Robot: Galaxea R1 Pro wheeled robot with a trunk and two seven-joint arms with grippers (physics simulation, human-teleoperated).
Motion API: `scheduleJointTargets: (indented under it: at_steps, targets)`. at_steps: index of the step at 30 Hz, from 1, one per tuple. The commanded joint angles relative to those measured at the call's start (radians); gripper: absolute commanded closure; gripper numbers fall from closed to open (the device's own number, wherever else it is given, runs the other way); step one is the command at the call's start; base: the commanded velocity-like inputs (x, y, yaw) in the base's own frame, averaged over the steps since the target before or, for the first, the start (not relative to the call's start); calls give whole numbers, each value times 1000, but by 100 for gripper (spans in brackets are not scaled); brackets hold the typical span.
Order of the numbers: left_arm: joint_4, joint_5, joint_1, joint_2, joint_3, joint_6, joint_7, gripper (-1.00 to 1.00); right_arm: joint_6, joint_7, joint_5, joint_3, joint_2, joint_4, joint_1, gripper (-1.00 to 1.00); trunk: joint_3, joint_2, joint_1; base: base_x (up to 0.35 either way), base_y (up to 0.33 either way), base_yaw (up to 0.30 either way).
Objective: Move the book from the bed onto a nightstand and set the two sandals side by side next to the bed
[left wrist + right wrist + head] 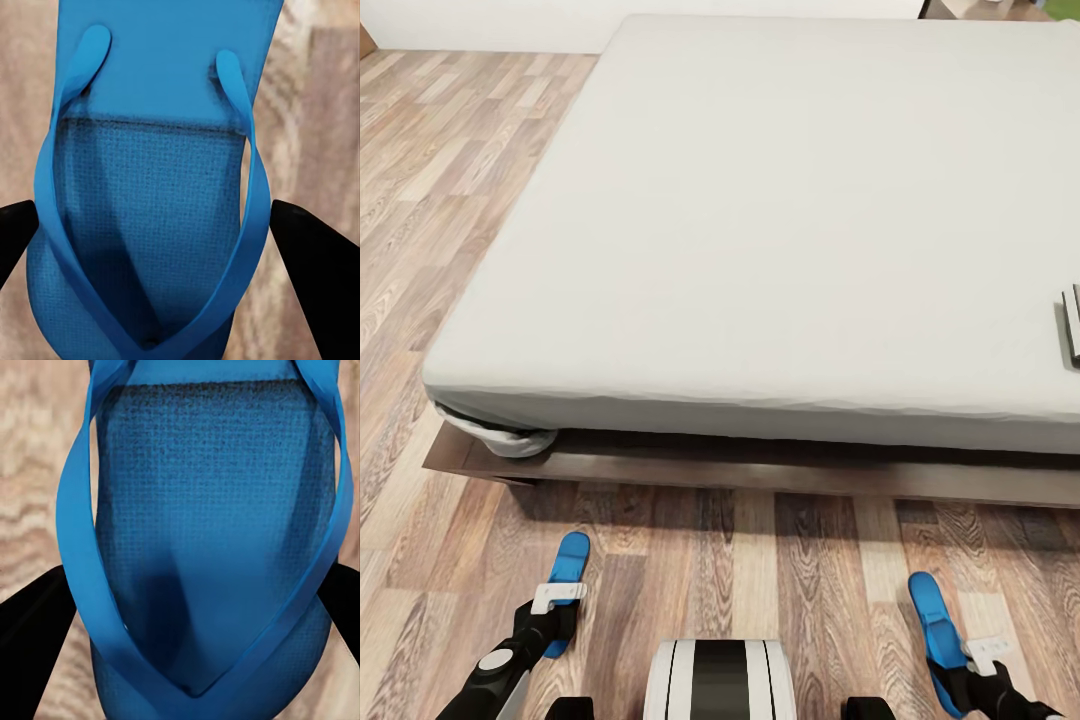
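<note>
Two blue flip-flop sandals are on the near side of the bed (760,200), over the plank floor. My left gripper (560,612) is shut on the left sandal (568,575), and its black fingers (311,262) press that sandal's (150,187) sides. On the right, my right gripper (952,655) is shut on the other sandal (932,620), which sits between dark fingers (30,630) around the strap (202,547). The book (1072,325) lies on the mattress at the picture's right edge, mostly cut off. A nightstand is just partly in view past the bed.
The bed's dark wooden base (760,475) runs across just ahead of the sandals. A loose sheet corner (510,438) hangs at the bed's near left corner. Wood-plank floor (440,200) stretches along the left side. A bit of brown wood (980,8) shows past the far right corner.
</note>
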Motion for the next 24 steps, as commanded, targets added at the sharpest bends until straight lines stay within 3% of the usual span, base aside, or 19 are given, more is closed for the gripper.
scheduleJointTargets:
  at_steps: [1, 8, 12, 15, 24]
  targets:
    - [-2, 10, 0, 1, -3, 5, -1, 100, -4, 2, -10, 8, 0, 0, -1, 100, -1, 0, 0, 0, 0, 0]
    - [-2, 10, 0, 1, -3, 6, -1, 100, -23, -2, -10, 2, -1, -1, -1, 100, -1, 0, 0, 0, 0, 0]
    - [-2, 10, 0, 1, -3, 6, -1, 100, -177, 2, -12, 4, -2, -2, -1, 100, -1, 0, 0, 0, 0, 0]
    - [-2, 10, 0, 1, -3, 6, -1, 100, -242, 5, -12, 5, -4, 2, -1, 100, -1, 0, 0, 0, 0, 0]
    - [-2, 11, 0, 1, -3, 6, -1, 100, -266, 3, -13, 5, -5, 10, -1, 100, -1, 0, 0, 0, 0, 0]
